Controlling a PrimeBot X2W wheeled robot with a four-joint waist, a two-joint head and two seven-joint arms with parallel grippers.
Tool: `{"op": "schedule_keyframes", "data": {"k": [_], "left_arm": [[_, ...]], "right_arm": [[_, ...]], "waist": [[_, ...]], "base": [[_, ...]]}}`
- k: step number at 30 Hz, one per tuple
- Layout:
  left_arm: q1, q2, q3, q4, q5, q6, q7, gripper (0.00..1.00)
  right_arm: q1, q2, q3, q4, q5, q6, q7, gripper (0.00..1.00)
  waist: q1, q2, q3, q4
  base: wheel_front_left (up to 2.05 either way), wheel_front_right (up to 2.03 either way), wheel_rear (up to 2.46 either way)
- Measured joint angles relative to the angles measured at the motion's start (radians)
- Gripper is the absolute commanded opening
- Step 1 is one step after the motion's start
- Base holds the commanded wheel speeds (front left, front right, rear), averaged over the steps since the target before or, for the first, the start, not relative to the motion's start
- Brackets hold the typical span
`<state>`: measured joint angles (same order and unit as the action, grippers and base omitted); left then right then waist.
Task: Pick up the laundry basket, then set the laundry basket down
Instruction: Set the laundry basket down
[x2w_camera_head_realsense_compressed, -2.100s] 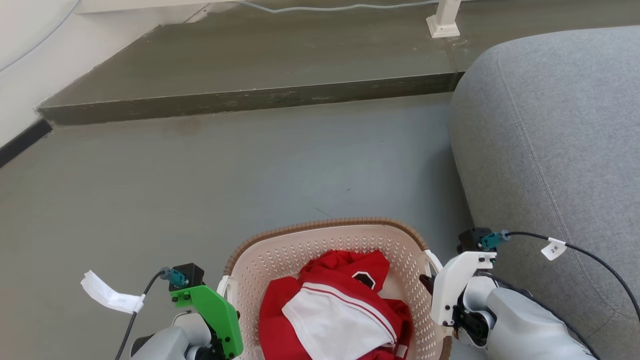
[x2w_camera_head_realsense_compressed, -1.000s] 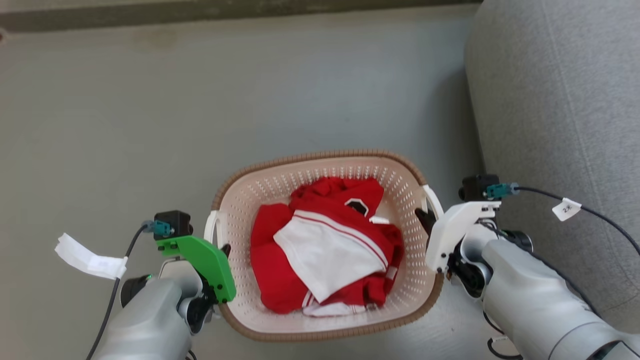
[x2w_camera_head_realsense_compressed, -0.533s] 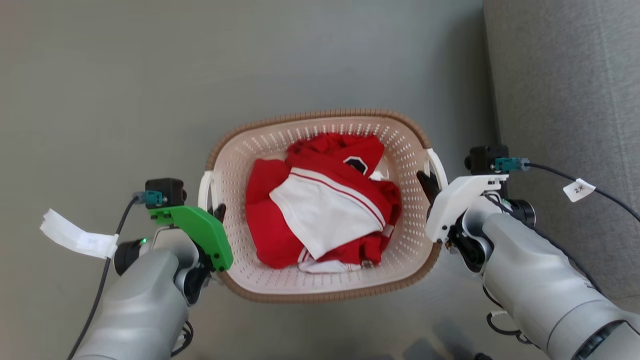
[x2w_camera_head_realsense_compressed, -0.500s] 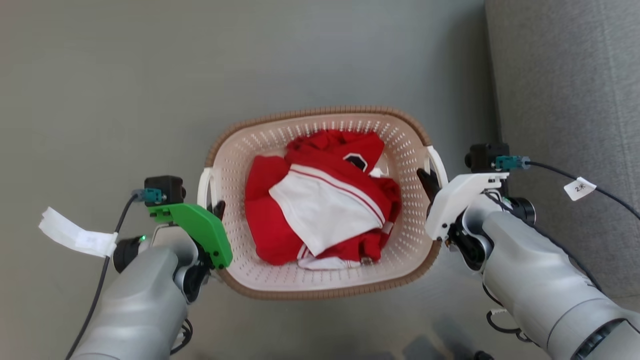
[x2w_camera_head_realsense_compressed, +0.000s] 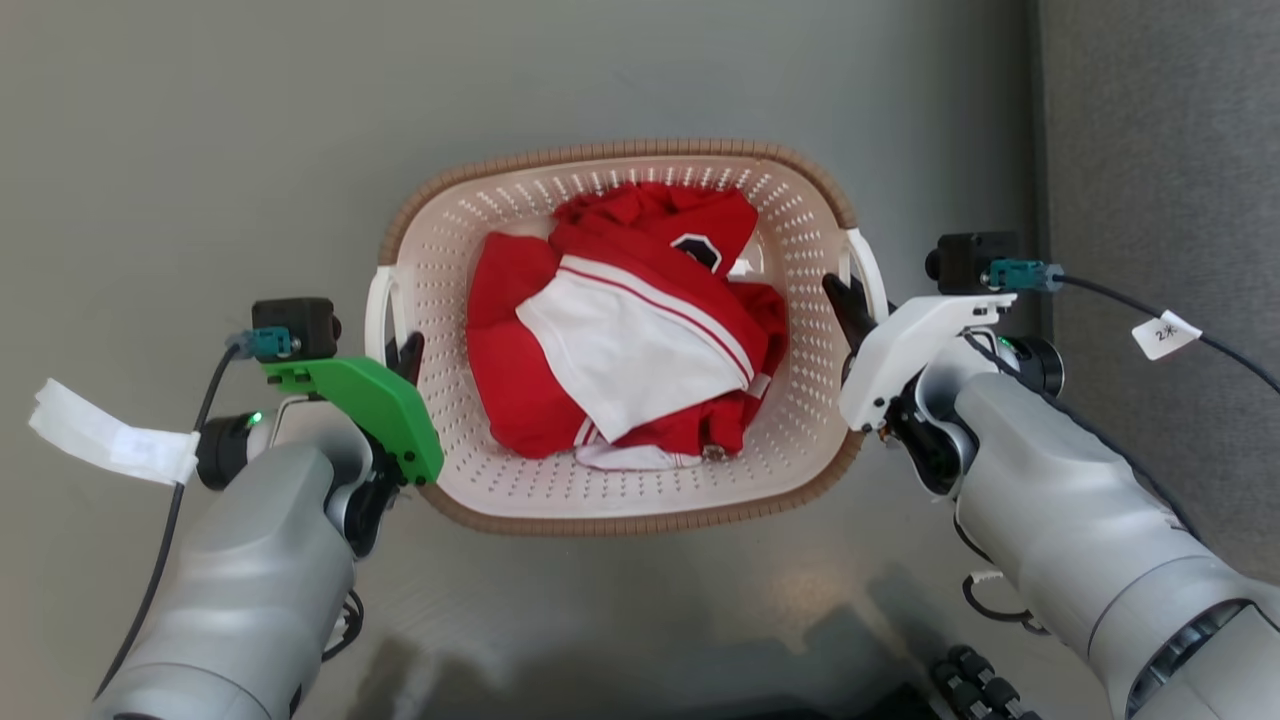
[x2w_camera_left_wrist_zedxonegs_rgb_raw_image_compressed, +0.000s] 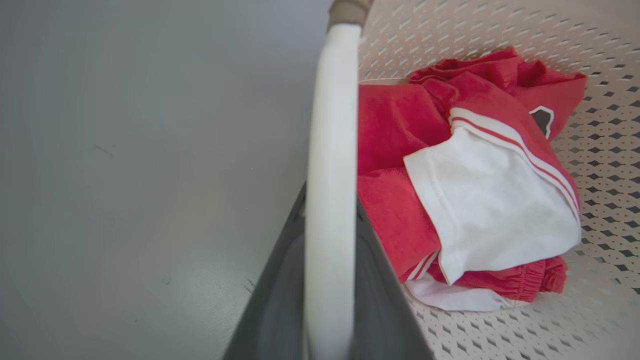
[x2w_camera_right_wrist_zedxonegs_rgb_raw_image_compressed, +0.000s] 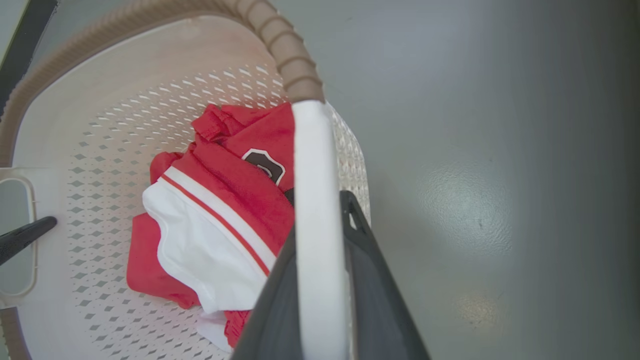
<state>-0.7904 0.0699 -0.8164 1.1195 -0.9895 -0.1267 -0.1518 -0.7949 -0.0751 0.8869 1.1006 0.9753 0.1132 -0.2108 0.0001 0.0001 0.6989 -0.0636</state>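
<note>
Cream perforated plastic, brown woven-look rim: laundry basket (x2w_camera_head_realsense_compressed: 800, 250), between both arms, grey floor (x2w_camera_head_realsense_compressed: 200, 150) around it, grey upholstery (x2w_camera_head_realsense_compressed: 1160, 150) to its right. Contents: red-and-white clothing (x2w_camera_head_realsense_compressed: 620, 340). Left claw (x2w_camera_head_realsense_compressed: 408, 352) clamped on the left white handle (x2w_camera_head_realsense_compressed: 376, 310). Right claw (x2w_camera_head_realsense_compressed: 843, 300) clamped on the right handle (x2w_camera_head_realsense_compressed: 866, 265), the bar running between its fingers. Progress, as judged: both grips made; setting down and release remain. Undetermined: whether the base touches the floor, as the underside is hidden. Upholstery is cut off at the edge.

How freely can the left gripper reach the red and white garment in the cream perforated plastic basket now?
Probably not yet: the left gripper is shut on the basket's white handle and must release first. The garment itself lies uncovered close by.
</note>
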Motion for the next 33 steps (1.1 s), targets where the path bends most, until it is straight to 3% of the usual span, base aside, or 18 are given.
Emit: {"op": "schedule_keyframes", "data": {"k": [13,33], "left_arm": [[-0.046,-0.005,-0.005,0.041,0.017,-0.005,-0.038,0.0],[-0.07,-0.023,-0.015,0.075,0.026,-0.005,-0.071,0.0]], "right_arm": [[-0.038,0.002,0.023,-0.004,-0.008,0.0,-0.019,0.0],[-0.052,0.005,0.031,0.015,-0.007,0.0,-0.032,0.0]], "waist": [[0.0,0.0,0.111,0.022],[0.0,0.0,0.159,0.027]], "base": [[0.0,0.0,0.0],[0.0,0.0,0.0]]}}
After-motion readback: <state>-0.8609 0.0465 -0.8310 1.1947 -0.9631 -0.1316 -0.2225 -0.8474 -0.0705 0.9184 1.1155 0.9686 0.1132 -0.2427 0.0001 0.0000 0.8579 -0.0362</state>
